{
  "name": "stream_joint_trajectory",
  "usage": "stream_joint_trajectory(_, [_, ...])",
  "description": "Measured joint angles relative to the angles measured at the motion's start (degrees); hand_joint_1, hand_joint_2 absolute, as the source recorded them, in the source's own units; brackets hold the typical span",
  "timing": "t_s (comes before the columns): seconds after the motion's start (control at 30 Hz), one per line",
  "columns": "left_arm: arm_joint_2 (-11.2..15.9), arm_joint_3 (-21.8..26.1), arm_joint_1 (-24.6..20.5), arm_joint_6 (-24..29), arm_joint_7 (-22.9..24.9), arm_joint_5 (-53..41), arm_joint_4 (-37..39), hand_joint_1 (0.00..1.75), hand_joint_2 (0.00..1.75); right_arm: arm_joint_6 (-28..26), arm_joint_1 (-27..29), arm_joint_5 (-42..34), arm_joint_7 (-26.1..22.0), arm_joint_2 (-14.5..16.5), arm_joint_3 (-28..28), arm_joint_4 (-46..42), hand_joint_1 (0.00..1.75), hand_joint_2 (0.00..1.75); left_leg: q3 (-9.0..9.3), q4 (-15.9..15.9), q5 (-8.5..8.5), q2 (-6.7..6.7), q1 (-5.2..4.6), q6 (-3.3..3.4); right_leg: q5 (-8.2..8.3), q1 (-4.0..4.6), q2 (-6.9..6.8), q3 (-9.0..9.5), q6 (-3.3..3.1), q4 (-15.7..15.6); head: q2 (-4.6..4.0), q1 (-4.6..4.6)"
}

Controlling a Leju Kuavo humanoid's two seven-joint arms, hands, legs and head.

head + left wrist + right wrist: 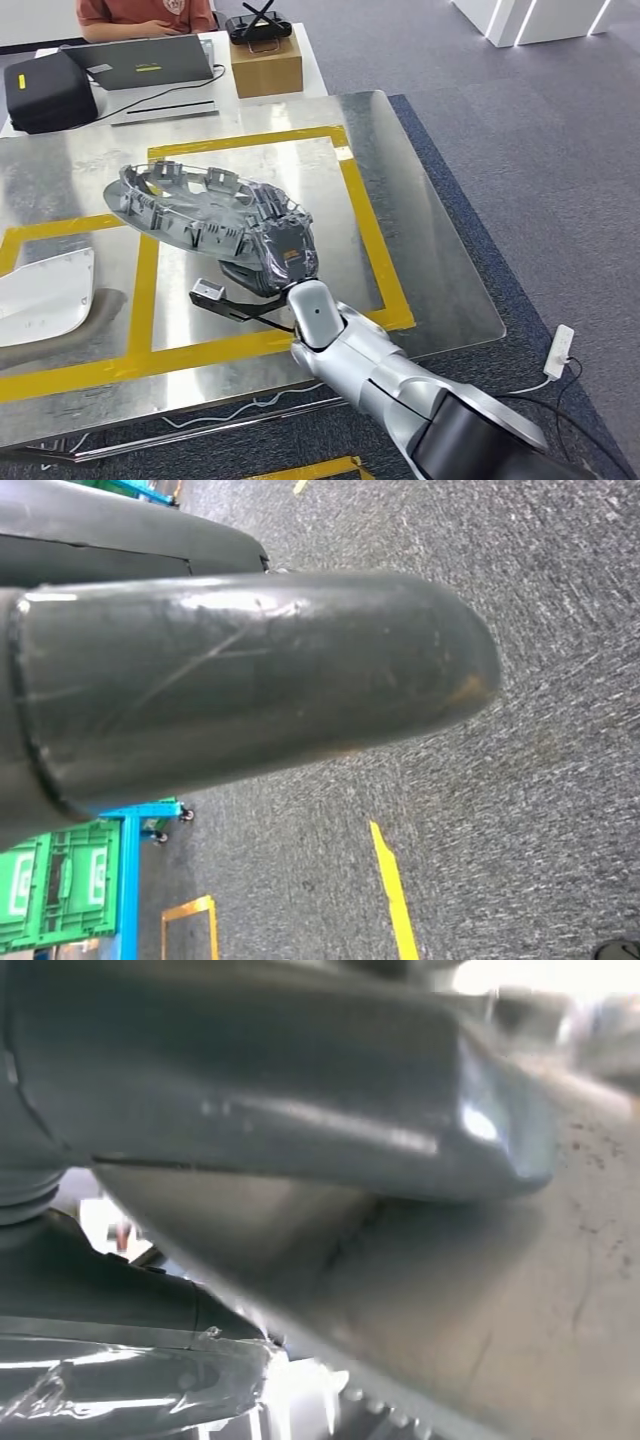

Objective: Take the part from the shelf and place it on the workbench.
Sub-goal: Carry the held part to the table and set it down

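My right hand (pixel 290 262) holds the big grey part (pixel 204 215) over the shiny workbench (pixel 423 240); yellow tape (pixel 370 235) makes a box under it; a white piece (pixel 45 295) lies at the left.

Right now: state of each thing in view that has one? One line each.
grey part: held by the right hand over the workbench, tilted, not set down.
right hand: grips the part's near end, fingers wrapped in clear film.
left hand: hangs over the floor, fingers visible.
workbench: metal top, yellow tape frame under the part.
white panel: lying flat on the workbench.
laptop: open.
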Motion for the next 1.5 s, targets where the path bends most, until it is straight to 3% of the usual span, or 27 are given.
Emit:
stream_joint_trajectory(0.17, [0.0, 0.9, 0.0, 0.0, 0.4, -1.0, 0.0, 0.0, 0.0, -0.6, 0.8, 15.8, 6.0, -1.2, -1.7, -3.9, 0.0, 0.0, -0.01, 0.0, 0.0, 0.0, 0.0, 0.0, 0.0, 0.0, -0.01, -0.03, 0.0, 0.0, 0.0, -0.02])
stream_joint_trajectory(0.3, [0.0, 1.4, 0.0, -0.2, 0.6, -1.5, 0.0, 0.0, 0.0, -0.6, 1.3, 17.1, 10.2, -3.4, -1.8, -8.6, 0.0, 0.0, -0.01, 0.0, 0.0, 0.01, 0.0, 0.0, 0.0, -0.01, 0.02, -0.03, 0.0, 0.0, 0.0, 0.0])
stream_joint_trajectory(0.6, [0.0, 2.1, -0.1, -0.7, 0.7, -1.8, 0.0, 0.0, 0.0, -0.6, 1.6, 17.3, 14.8, -7.4, -0.6, -16.3, 0.0, 0.0, -0.01, 0.0, 0.0, 0.01, -0.01, 0.0, 0.02, -0.01, 0.03, -0.03, 0.01, 0.0, 0.0, -0.01])
stream_joint_trajectory(0.87, [0.0, 2.4, -0.1, -1.6, 0.7, -1.8, 0.0, 0.0, 0.0, -0.6, 2.0, 17.4, 13.9, -9.2, 0.0, -19.9, 0.0, 0.0, -0.01, 0.0, 0.0, 0.01, -0.01, 0.0, 0.01, -0.01, 0.02, -0.03, 0.01, 0.0, 0.0, 0.0])
stream_joint_trajectory(1.37, [0.0, 3.2, -0.1, -2.1, 0.7, -1.8, 0.0, 0.0, 0.0, -0.6, 4.0, 17.4, 8.9, -9.3, -1.6, -21.5, 0.0, 0.0, -0.02, 0.0, 0.0, 0.01, -0.02, 0.01, 0.02, -0.02, 0.02, -0.01, 0.02, 0.0, 0.0, -0.01])
stream_joint_trajectory(1.5, [0.0, 3.3, -0.1, -1.9, 0.7, -1.9, 0.0, 0.0, 0.0, -0.6, 4.2, 17.4, 9.0, -9.3, -1.8, -21.5, 0.0, 0.0, -0.06, 0.3, -0.21, 0.01, -0.19, 0.33, 0.11, -0.2, -0.01, 0.03, 0.29, -0.1, 0.0, -0.04])
